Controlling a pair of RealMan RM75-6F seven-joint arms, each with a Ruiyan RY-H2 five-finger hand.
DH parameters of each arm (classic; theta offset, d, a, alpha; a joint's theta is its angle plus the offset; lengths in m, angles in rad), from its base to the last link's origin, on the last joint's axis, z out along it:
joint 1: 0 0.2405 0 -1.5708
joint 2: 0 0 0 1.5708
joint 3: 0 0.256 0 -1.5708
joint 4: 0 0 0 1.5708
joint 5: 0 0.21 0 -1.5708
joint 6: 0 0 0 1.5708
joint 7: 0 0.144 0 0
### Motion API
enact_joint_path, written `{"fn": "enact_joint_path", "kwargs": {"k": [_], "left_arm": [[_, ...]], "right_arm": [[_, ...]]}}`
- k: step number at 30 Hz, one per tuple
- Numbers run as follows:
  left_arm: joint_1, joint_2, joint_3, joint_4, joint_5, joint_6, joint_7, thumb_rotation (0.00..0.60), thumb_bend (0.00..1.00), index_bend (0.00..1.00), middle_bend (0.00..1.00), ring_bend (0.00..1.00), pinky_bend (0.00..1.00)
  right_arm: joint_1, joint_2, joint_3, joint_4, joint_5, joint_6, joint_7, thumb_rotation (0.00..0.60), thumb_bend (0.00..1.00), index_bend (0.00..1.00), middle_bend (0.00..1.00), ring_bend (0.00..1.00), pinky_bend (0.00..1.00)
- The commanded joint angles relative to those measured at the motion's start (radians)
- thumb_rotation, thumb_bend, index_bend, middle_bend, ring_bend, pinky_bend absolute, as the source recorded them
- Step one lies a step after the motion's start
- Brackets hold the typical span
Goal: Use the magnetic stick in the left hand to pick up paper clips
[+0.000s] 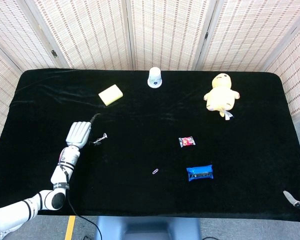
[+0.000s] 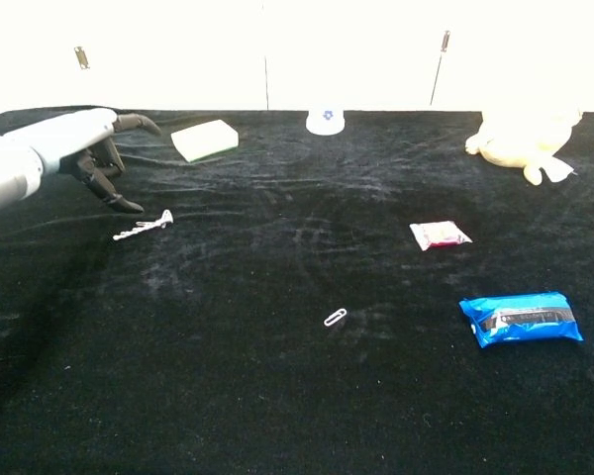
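Observation:
The silvery magnetic stick (image 1: 100,138) (image 2: 144,226) lies loose on the black cloth, with small metal bits clinging to its right end. My left hand (image 1: 79,134) (image 2: 79,153) hovers just left of it, fingers spread, holding nothing. A single paper clip (image 1: 155,171) (image 2: 335,318) lies on the cloth near the table's front middle, far right of the hand. Only a grey tip of my right hand (image 1: 294,201) shows at the lower right corner of the head view; its fingers are hidden.
A blue packet (image 1: 199,172) and a small red-and-white packet (image 1: 187,141) lie right of the clip. At the back are a yellow sponge (image 1: 111,94), a white cup (image 1: 155,77) and a yellow plush toy (image 1: 220,95).

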Motion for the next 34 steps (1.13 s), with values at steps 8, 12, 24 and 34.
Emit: {"fn": "enact_joint_path", "kwargs": {"k": [8,12,24,34], "left_arm": [[0.186,0.285,0.119,-0.324,0.216,0.21,-0.085,0.6,0.15,0.12,0.55,0.49,0.37],[0.3,0.353,0.171,-0.388,0.274,0.362,-0.098,0.6,0.15,0.12,0.34,0.26,0.22],[0.51,0.354,0.302,-0.296,0.345,0.523,-0.167,0.6,0.15,0.09,0.18,0.1,0.05],[0.565,0.404,0.319,-0.354,0.417,0.582,-0.15,0.6,0.15,0.08,0.18,0.09,0.02]], "right_arm": [[0.015,-0.011,0.003,-0.025,0.014,-0.04,-0.094,0.6,0.24,0.0,0.0,0.04,0.0],[0.031,-0.017,0.002,-0.051,0.02,-0.08,-0.166,0.6,0.23,0.0,0.0,0.04,0.0],[0.078,-0.008,-0.012,-0.109,0.012,-0.171,-0.273,0.6,0.24,0.0,0.0,0.04,0.0],[0.059,-0.022,-0.041,-0.116,-0.062,-0.114,-0.335,0.6,0.24,0.0,0.0,0.04,0.0]]}}
